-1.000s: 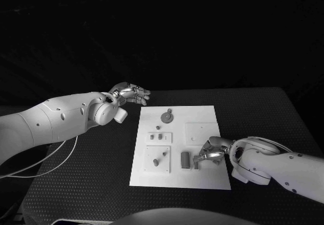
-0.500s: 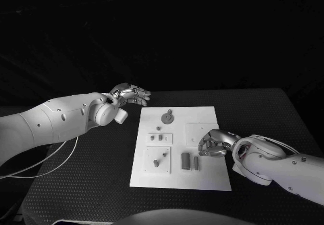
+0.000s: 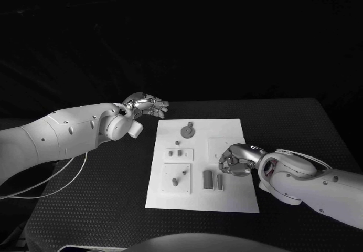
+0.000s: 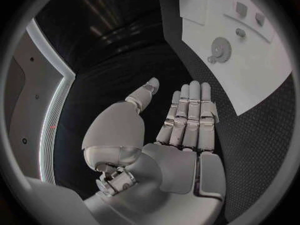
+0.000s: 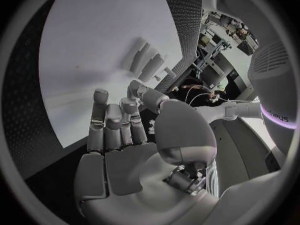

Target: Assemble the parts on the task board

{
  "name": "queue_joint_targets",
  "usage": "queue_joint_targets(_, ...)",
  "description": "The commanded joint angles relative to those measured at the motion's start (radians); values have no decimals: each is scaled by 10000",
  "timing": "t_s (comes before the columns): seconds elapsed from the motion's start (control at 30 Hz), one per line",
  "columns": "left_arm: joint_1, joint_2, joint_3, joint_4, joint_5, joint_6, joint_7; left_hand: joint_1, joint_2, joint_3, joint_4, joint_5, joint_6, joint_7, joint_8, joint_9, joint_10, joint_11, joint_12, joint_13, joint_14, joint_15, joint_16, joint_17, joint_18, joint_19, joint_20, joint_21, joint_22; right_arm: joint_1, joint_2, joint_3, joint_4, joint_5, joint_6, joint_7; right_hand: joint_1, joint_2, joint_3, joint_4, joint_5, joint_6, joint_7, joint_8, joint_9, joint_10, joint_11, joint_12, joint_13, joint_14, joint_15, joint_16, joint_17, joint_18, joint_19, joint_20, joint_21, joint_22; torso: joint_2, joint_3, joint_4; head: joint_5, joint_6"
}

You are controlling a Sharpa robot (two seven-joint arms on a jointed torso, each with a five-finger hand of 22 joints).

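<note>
The white task board [image 3: 234, 131] lies in the middle of the table. On it are a round grey part [image 3: 187, 129], two small pieces [image 3: 175, 154] in a raised block, a peg [image 3: 175, 181] on another block, and two upright bars [image 3: 212, 179] side by side near the front. My right hand [image 3: 238, 159] hovers over the board's right side, just beyond the bars, fingers loosely bent and holding nothing. In the right wrist view that hand [image 5: 122, 135] is empty above the board [image 5: 87, 45], with the bars [image 5: 147, 60] ahead of it. My left hand [image 3: 148, 106] floats open past the board's far left corner.
Black textured table [image 3: 98, 184] surrounds the board on all sides. The left wrist view shows my left hand [image 4: 184, 125] with straight fingers above the table, and the board [image 4: 250, 70] with the round part [image 4: 220, 48] off to one side.
My right hand has moved away from above the thin bar at the board's front right and drawn back toward the board's middle right. The bar stays beside the wider one. The left arm is still.
</note>
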Motion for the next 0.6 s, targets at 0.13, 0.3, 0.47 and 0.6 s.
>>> queue_joint_targets(0.13, 10, 17, 6, 8, 8, 142, 62, -91, -14, 1, 66, 11, -42, 12, 46, -14, -39, -27, 46, -13, 24, 43, -54, 13, -35, -38, -5, 39, -3, -63, 76, -6, 4, -475, 583, 282, 98, -29, -92, -13, -17, 119, -27, 57, -19, 12, -42, 43, -19, -45, -17, 39, 12, 135, -46, 19, 47, 205, 1, -2, 1, -5, -33)
queue_joint_targets(0.3, 10, 17, 6, 9, 8, 142, 63, -89, -14, 2, 66, 11, -44, 12, 46, -15, -40, -27, 46, -13, 24, 43, -55, 15, -35, -38, -5, 39, -3, -94, 137, -14, -41, -574, 502, 280, 73, -84, -143, -1, -19, 171, -36, 74, -38, 15, -50, 32, -32, -57, -22, 35, 10, 135, -56, 34, 51, 202, 0, -5, 2, -6, -60)
queue_joint_targets(0.47, 10, 8, 6, 22, 4, 136, 61, -87, -15, 2, 65, 11, -45, 13, 46, -15, -40, -27, 47, -14, 24, 43, -57, 17, -35, -38, -5, 39, -3, -120, 200, -17, -71, -695, 516, 240, 50, -111, -169, 10, -19, 191, -40, 79, -50, 17, -54, 24, -40, -59, -26, 33, 8, 135, -55, 42, 53, 198, 5, -2, 5, -4, -68)
queue_joint_targets(0.6, 10, 5, 6, 28, 3, 138, 60, -86, -16, 3, 64, 11, -45, 13, 46, -15, -41, -26, 47, -14, 25, 43, -58, 19, -34, -38, -6, 39, -3, -152, 239, -26, -136, -896, 509, 204, 48, -111, -171, 12, -18, 195, -41, 81, -52, 17, -55, 23, -41, -60, -27, 33, 7, 135, -54, 43, 54, 197, 2, -5, 3, -4, -73)
